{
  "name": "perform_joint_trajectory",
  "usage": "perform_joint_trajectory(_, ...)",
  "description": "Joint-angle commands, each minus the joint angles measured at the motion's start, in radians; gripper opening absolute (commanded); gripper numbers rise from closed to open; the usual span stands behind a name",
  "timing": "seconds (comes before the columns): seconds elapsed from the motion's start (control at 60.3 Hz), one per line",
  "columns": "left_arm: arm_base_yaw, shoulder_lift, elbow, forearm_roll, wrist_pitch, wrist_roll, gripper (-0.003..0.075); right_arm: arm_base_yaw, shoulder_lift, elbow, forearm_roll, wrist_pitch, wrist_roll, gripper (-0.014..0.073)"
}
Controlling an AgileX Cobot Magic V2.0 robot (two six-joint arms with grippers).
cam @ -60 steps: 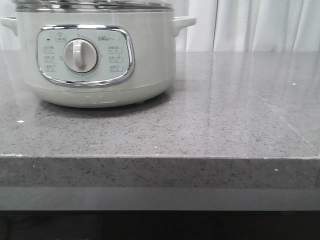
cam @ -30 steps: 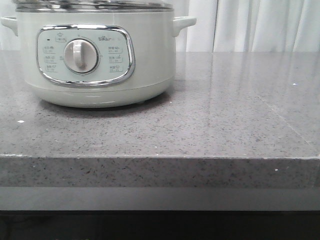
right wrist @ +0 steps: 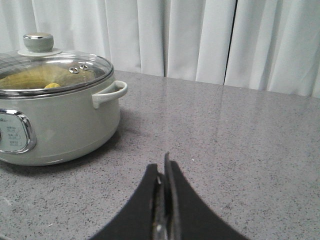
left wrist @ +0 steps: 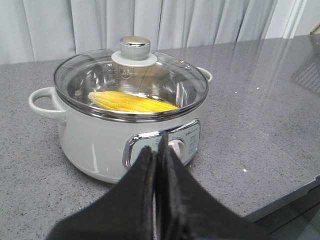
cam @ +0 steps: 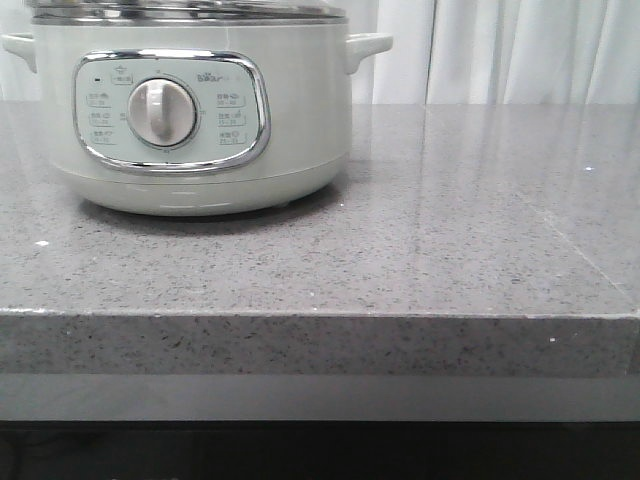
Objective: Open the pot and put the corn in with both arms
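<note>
**Front view: cooker pot lidded on the desk, corn cob inside**

Front view shows the large pale cream-green electric cooker pot [cam: 195, 115] standing on the left part of the grey speckled stone desk [cam: 450, 230], with its chrome-framed control panel [cam: 171, 110] and round cream dial [cam: 161, 112] facing the camera. One small side handle juts out on each side of the body. Its upper part is cut off by the edge of the picture, so only the steel rim of the lid shows there. White pleated curtains [cam: 520, 50] hang behind the desk. Neither arm appears in this view.

From the left wrist camera, the pot's steel-rimmed glass lid [left wrist: 131, 82] sits flat and closed on the rim, topped by a grey knob [left wrist: 134, 47] with a metallic cap. Through the glass, the bright yellow corn cob [left wrist: 131, 102] lies on its side inside the steel interior of the pot. The left arm's black fingers [left wrist: 156, 155] are pressed together with nothing between them, held in front of the control panel and apart from the pot.

From the right wrist camera, the pot sits off to one side with one handle [right wrist: 110, 93] pointing toward the open desk, and a patch of yellow shows dimly through the lid. The right arm's black fingers [right wrist: 163, 172] are likewise closed on nothing, hanging above bare desk well clear of the pot.
</note>
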Motion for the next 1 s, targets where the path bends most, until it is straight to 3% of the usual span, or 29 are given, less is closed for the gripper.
perform_joint_trajectory(0.0,-0.007,-0.039,-0.005,-0.022,-0.080,-0.001,-0.0018,-0.007,0.010,-0.025,-0.002,-0.077,-0.007,-0.0027)
perform_joint_trajectory(0.647,-0.007,-0.067,0.015,-0.009,-0.080,-0.001,-0.0018,-0.007,0.010,-0.025,-0.002,-0.077,-0.007,-0.0027)
perform_joint_trajectory(0.846,-0.007,-0.117,0.107,0.217,-0.200,-0.228,-0.0018,-0.007,0.010,-0.025,-0.002,-0.077,-0.007,-0.0027)
perform_joint_trajectory(0.979,0.028,-0.210,0.227,0.277,-0.242,-0.228,-0.0018,-0.007,0.010,-0.025,-0.002,-0.077,-0.007,-0.0027)
